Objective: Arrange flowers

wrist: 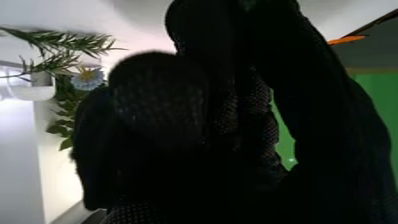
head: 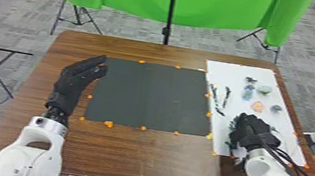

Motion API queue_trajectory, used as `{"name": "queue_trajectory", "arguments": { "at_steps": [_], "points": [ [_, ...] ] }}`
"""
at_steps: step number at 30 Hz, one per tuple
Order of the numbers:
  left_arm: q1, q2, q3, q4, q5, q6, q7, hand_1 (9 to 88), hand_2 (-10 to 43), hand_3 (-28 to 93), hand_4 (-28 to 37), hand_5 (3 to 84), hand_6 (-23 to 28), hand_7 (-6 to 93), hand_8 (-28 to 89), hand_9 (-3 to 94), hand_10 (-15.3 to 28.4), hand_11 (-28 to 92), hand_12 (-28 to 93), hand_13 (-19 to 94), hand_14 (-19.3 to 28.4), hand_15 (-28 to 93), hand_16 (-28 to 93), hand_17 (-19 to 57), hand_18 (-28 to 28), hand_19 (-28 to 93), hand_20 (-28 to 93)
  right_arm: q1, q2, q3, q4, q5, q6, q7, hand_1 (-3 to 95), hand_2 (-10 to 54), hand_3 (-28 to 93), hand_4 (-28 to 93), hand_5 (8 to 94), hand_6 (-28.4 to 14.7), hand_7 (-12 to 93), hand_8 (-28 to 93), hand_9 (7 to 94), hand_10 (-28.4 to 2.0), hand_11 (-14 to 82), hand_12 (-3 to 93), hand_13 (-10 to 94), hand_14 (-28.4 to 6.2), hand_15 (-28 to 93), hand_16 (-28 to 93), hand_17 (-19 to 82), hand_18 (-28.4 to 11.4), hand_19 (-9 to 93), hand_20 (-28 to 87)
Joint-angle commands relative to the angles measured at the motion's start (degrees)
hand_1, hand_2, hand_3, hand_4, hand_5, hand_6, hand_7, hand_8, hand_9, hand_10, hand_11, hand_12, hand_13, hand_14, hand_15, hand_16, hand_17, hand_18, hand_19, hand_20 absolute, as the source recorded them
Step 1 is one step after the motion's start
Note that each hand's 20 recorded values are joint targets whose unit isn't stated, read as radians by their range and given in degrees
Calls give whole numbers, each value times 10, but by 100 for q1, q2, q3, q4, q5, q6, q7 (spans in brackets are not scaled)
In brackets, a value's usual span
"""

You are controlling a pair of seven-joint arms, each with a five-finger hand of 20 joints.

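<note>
Two work surfaces lie on the brown table [head: 141, 169]: a dark mat [head: 154, 98] and, to its right, a white sheet [head: 284, 129]. From where I stand, the sheet appears to serve as the supply area and the mat as the layout area, though that is a judgement.

Supply items lie spaced apart on the sheet: a blue flower [head: 247, 93], a pale green flower [head: 264, 90] and a peach flower [head: 257, 106]. Such spacing likely lets each be picked singly. Dark leafy stems [head: 220, 99] lie lengthwise near the mat, presumably for a short transfer.

Right hand [head: 254, 129]: positioned low over the near part of the sheet, with green foliage [head: 230, 144] beside it. It is nearly closed, but I cannot tell whether it has hold of a stem. Picking is the probable step; thin stems call for a light grip.

Left hand [head: 74, 77]: open, fingers extended, holding nothing, set along the mat's left edge, presumably to give the right arm room.
</note>
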Motion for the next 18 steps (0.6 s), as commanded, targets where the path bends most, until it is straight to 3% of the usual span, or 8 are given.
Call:
{"name": "queue_trajectory", "arguments": {
  "at_steps": [1,5,10,12,14,18],
  "points": [
    [54,38,-97,43,-120,-2,-58,358,-77,558,-116,450,53,111,-51,438,144,182,112,312,183,154,29,-4,150,125,182,-140,-42,28,-42,297,201,-54,573,-95,494,30,877,-20,233,200,937,-114,352,222,937,-24,590,197,722,-58,905,403],
    [85,217,-263,89,-251,119,-38,358,-74,556,-117,450,53,112,-51,438,144,181,112,312,184,155,29,-4,150,125,182,-63,2,78,-176,278,564,-127,568,-95,512,32,876,-20,239,210,937,-114,365,219,937,-23,601,195,721,-61,914,404],
    [74,544,-487,248,-453,356,100,355,-75,560,-117,450,53,113,-51,439,144,182,113,313,184,157,30,-4,150,125,183,-56,99,135,-398,217,1119,-200,555,-95,539,46,872,-21,258,226,937,-111,391,220,937,-20,630,195,719,-68,929,433],
    [68,681,-602,394,-534,383,194,354,-77,561,-116,452,52,115,-51,440,144,183,113,315,184,157,30,-4,152,127,183,-41,138,141,-550,301,1172,-232,551,-95,544,53,870,-21,269,227,936,-111,402,221,937,-18,642,194,720,-70,931,454],
    [34,844,-688,592,-666,459,292,352,-78,564,-116,453,51,116,-52,440,144,185,114,317,183,159,30,-4,152,127,183,62,171,61,-695,404,1172,-258,549,-95,546,55,870,-21,275,226,935,-111,410,221,937,-17,646,193,720,-73,932,469],
    [38,1050,-818,962,-885,728,460,341,-84,578,-120,453,50,118,-54,441,142,185,113,319,180,153,28,2,150,113,178,649,90,-472,-779,582,993,-359,549,-95,546,56,865,-21,284,225,935,-111,415,220,937,-16,650,192,720,-75,932,485]
  ]
}}
